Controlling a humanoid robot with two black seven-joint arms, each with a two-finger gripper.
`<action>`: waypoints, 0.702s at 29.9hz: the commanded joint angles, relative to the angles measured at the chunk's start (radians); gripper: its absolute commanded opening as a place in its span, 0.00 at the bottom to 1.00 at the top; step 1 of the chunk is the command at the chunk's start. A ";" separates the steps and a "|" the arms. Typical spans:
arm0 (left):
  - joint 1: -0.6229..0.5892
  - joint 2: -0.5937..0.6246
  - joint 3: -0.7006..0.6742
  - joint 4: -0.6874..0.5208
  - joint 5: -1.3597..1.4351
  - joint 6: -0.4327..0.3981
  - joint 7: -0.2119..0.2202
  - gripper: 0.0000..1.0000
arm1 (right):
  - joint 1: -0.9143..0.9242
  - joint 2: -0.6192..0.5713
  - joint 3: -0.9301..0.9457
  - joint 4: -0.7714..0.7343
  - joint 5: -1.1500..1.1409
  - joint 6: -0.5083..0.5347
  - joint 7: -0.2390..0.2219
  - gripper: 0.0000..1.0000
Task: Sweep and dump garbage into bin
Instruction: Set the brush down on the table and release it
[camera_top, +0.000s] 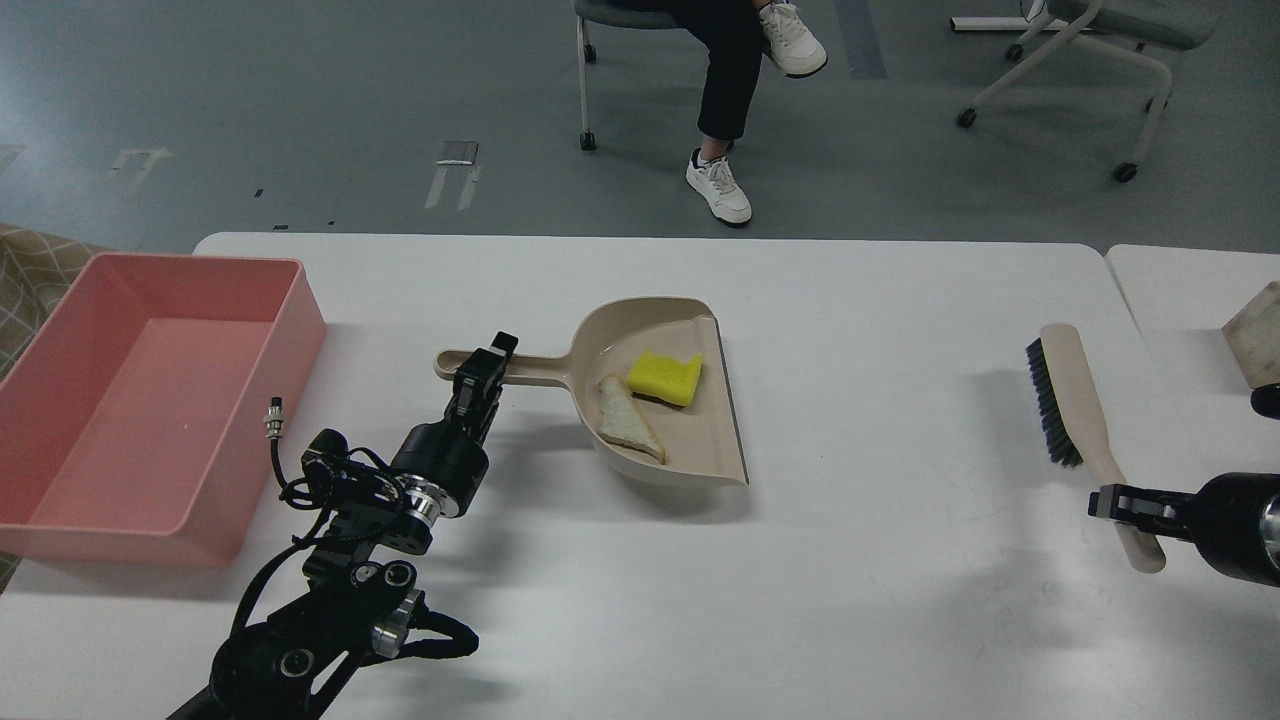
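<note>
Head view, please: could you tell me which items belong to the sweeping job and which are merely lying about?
Job:
yellow sponge piece
pale flat bread-like scrap
beige plastic dustpan
beige brush with black bristles
salmon-pink plastic tub

Lying about:
worn beige object at the right edge
grey wheeled chairs
seated person's white sneakers

Bare surface (880, 330) btwn dustpan (690, 440) and brush (1070, 400): wide lane. Bin (300, 330) well left of the pan; gap taken by left end effector (490, 375) at the pan handle. Right end effector (1125, 502) sits over the brush handle. Front strip bare.
</note>
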 joint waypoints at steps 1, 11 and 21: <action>-0.003 0.001 0.000 0.000 0.000 0.000 0.000 0.08 | -0.019 -0.002 0.000 0.000 -0.001 0.000 0.000 0.08; -0.003 -0.001 -0.002 0.000 -0.002 0.000 0.000 0.08 | -0.022 0.001 0.000 0.009 0.001 0.000 0.000 0.40; -0.003 -0.002 -0.002 0.000 -0.002 0.000 -0.002 0.07 | -0.020 0.010 0.014 0.009 0.001 0.000 0.000 0.92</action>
